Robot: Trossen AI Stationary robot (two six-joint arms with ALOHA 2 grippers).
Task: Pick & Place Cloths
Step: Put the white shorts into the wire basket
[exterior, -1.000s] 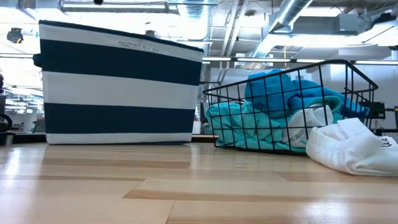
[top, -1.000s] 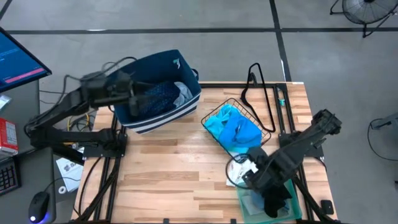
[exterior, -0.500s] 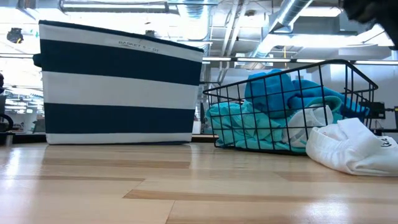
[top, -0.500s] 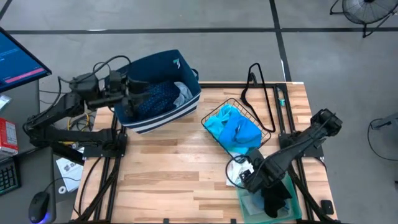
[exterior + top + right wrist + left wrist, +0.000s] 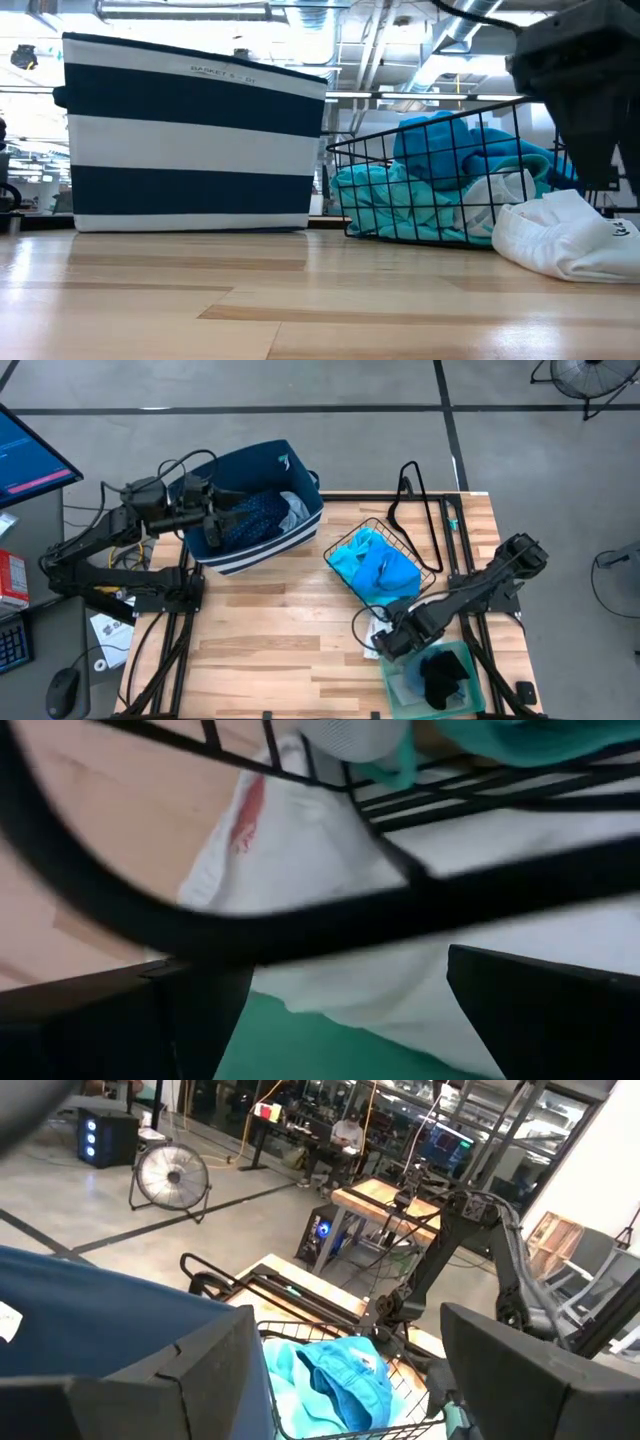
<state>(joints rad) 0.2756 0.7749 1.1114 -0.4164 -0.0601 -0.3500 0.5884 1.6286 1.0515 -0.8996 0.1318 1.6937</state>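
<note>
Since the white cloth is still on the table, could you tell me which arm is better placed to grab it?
Right: the right gripper hangs open directly over the white cloth, while the left gripper is over the bin.

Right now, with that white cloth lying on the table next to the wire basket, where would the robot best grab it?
Probably from above, at the raised fold of the white cloth. It lies crumpled on the wooden table, bunched into a hump beside the wire basket, so fingers could pinch that ridge. The right gripper hovers over it with fingers open; coming in sideways risks the basket wires.
</note>
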